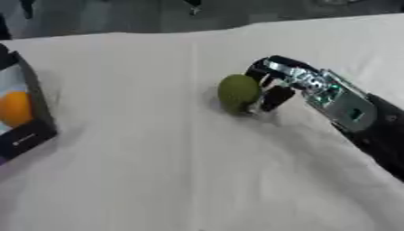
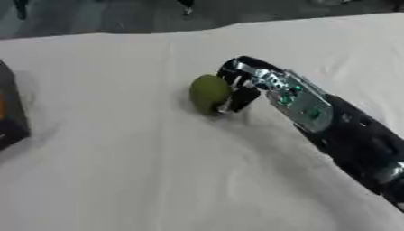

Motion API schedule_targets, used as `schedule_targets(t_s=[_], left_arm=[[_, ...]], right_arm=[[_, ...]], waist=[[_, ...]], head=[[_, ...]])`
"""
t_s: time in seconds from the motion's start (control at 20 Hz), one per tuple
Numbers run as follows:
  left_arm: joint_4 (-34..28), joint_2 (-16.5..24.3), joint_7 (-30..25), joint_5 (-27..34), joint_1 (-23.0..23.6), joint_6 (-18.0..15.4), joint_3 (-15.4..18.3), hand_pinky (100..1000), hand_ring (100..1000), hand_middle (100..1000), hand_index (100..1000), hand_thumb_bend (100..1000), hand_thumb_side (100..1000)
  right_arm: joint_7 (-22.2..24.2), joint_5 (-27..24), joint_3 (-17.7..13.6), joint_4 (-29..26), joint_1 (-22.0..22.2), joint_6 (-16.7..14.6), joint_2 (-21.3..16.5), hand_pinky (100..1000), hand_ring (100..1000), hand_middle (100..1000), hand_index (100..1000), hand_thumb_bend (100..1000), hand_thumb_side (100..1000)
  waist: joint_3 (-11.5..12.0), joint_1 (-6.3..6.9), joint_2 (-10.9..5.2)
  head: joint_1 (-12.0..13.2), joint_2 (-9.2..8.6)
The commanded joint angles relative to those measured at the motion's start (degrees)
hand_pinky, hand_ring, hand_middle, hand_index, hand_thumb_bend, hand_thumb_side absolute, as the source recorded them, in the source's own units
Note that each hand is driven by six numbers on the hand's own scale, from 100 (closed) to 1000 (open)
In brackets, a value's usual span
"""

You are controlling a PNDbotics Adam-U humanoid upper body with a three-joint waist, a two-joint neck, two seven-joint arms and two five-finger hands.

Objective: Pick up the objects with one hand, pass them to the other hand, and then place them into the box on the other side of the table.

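A white cloth [image 1: 158, 171] covers the table, with a straight seam running from far to near a little left of the middle.

The box [image 1: 31, 122] sits at the left edge of the table, only partly in view. Its wall is dark, almost black, and it stands tilted in the picture, its near corner pointing toward the middle of the cloth. Inside it lies an orange [image 1: 12, 108], round and bright, against a pale lining. The orange rests close to the right-hand wall of the box. What else the box may hold is cut off by the edge of the view. In the right eye view only a dark corner of the box and a thin strip of orange colour show.

The green fruit [image 1: 238, 93], olive-coloured and round, lies on the cloth right of the seam, toward the far half of the table and well apart from the box. It throws a soft shadow to its left.

The right hand [image 1: 277, 83] comes in from the lower right on a black forearm with a silver wrist section and small green lights. It is at the fruit's right side, its dark fingers [image 2: 243, 97] curled down beside the fruit and touching it. Whether the fingers wrap the fruit or merely rest against it cannot be told. The fruit is on the cloth, not lifted.

The left hand shows in neither view.
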Motion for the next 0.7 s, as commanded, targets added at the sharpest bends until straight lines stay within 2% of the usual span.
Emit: schedule_targets(t_s=[0.05,0.3,0.55,0.7], left_arm=[[-0.96,1.08,0.32,0.18,-1.18,-0.09,0.55,810,718,756,761,730,390],[-0.63,1.36,0.47,0.03,-0.92,-0.17,0.48,806,717,754,764,711,430],[-0.25,1.68,0.56,-0.17,-0.66,-0.37,0.34,797,718,770,778,701,534],[-0.14,1.91,0.42,-0.56,-0.61,-0.52,0.15,795,719,778,788,742,513]], right_arm=[[-1.68,-2.32,-0.41,-0.01,-0.57,-0.26,-0.55,718,706,456,503,316,100],[-2.78,-5.73,-0.53,-1.56,-0.19,0.30,-0.65,711,702,451,495,321,100],[-3.63,-7.70,-1.41,-5.07,0.36,1.13,-1.10,704,698,441,486,313,100],[-4.76,-8.83,-2.20,-8.10,0.96,1.77,-1.46,703,699,440,494,317,100]], waist=[[0.06,0.73,-0.06],[-0.33,0.73,-0.59],[-1.13,0.70,-1.83],[-1.83,0.69,-2.79]], head=[[-0.19,-0.36],[-0.01,0.16],[0.55,0.99],[1.02,1.58]])
